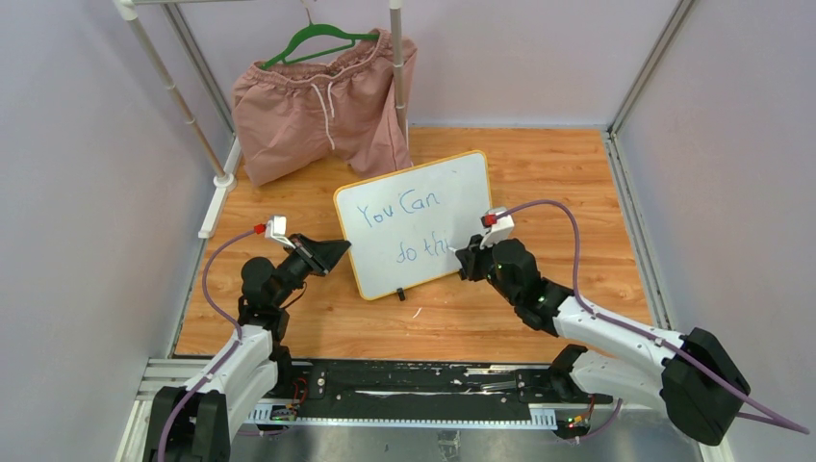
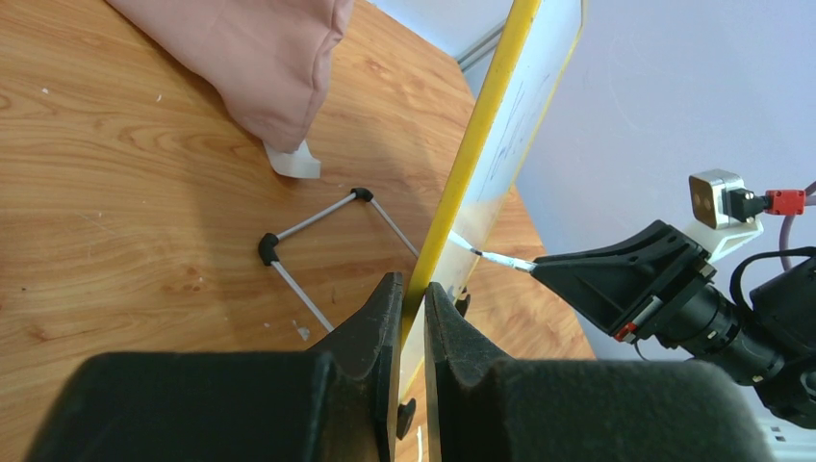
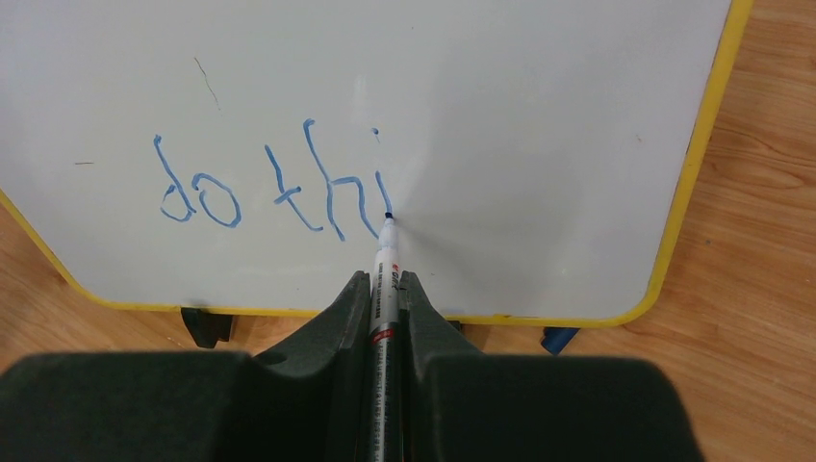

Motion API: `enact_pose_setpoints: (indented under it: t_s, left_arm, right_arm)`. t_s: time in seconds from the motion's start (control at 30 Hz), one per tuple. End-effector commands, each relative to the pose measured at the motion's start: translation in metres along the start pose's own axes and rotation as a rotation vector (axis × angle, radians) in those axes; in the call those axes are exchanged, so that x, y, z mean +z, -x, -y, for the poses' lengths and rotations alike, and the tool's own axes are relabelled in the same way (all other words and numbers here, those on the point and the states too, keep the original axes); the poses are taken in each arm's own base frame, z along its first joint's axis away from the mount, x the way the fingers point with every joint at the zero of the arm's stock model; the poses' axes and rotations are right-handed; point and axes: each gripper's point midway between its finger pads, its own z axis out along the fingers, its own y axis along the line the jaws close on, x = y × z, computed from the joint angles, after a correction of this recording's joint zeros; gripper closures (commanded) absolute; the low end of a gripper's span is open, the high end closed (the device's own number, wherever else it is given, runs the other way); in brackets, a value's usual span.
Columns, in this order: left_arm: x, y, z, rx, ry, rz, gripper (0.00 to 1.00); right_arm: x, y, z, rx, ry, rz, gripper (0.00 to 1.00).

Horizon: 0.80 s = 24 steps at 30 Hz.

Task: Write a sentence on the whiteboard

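The whiteboard (image 1: 414, 207) stands mid-surface (image 1: 577, 192). The left fingers (image 2: 370, 332) pinch its 9 o'clock frame edge; the right fingers (image 3: 344, 313), at 4 o'clock, clamp a marker (image 3: 386, 258), tip seemingly touching the sentence (image 3: 269, 188) after "thi".

We see the left arm (image 1: 245, 366) and right arm (image 1: 606, 339) alike: white shells on the long links, rounded black joints. A lilac cable (image 1: 566, 214) loops along each (red plug (image 1: 489, 219) into a white camera block (image 1: 500, 226)). Fingers (image 2: 364, 339) are matte black wedges.
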Motion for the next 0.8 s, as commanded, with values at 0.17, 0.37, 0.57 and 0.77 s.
enact_pose_setpoints:
  t_s: [0.17, 0.37, 0.57, 0.77]
  left_arm:
    - [0.0, 0.005, 0.012, 0.016, -0.048, 0.018, 1.0]
    - [0.0, 0.005, 0.012, 0.017, -0.049, 0.019, 1.0]
    - [0.0, 0.005, 0.013, 0.016, -0.051, 0.018, 1.0]
    - [-0.001, 0.004, 0.011, 0.015, -0.047, 0.017, 1.0]
  right_arm:
    - [-0.014, 0.025, 0.0, 0.042, 0.004, 0.071, 1.0]
    - [-0.019, 0.042, 0.008, 0.035, -0.033, 0.119, 1.0]
    - [-0.012, 0.042, 0.017, 0.053, -0.064, 0.119, 1.0]
    - [-0.009, 0.051, 0.019, 0.065, -0.072, 0.158, 1.0]
